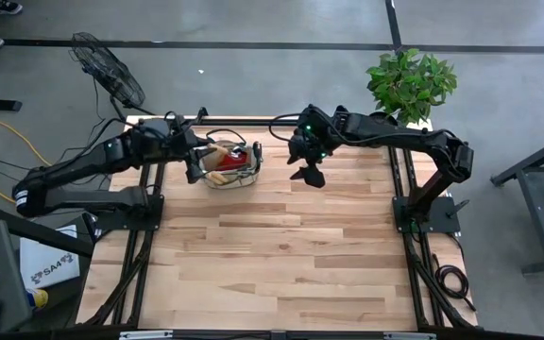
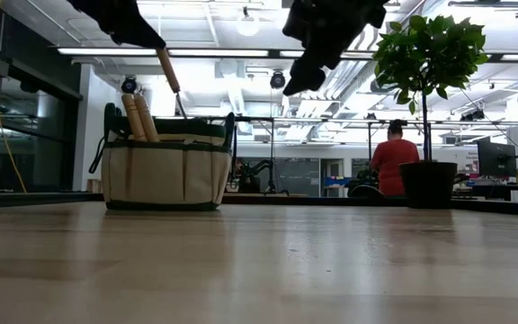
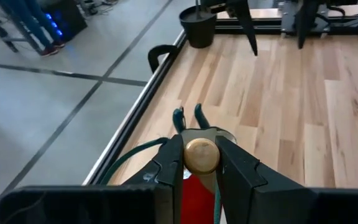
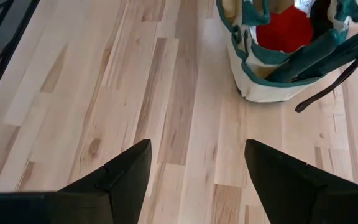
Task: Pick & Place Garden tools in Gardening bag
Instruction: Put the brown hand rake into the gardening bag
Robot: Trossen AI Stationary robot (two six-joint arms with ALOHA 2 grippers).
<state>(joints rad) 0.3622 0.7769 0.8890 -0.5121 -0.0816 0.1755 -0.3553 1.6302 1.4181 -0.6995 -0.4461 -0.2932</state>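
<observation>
Wood, pale and round at the butt, is what the left pincer (image 3: 201,163) is clamped on: the handle of a garden tool (image 2: 167,68), hanging tilted above the mouth of the gardening bag (image 2: 165,173), its metal end pointing down into it. Which tool it is cannot be told. Such a tool should be stiff and light, heavier at the metal end, and the smooth handle may slip, so a hold across the handle suits it. The bag is soft canvas and may sag if nudged; two more wooden handles (image 2: 138,117) stand in it, with something red (image 4: 284,29) inside. The bag sits toward twelve o'clock on the surface (image 1: 281,255). At its three o'clock the right pincer (image 1: 309,175) hovers, fingers apart and empty. A potted plant (image 1: 411,83) stands at the surface's one o'clock corner.
</observation>
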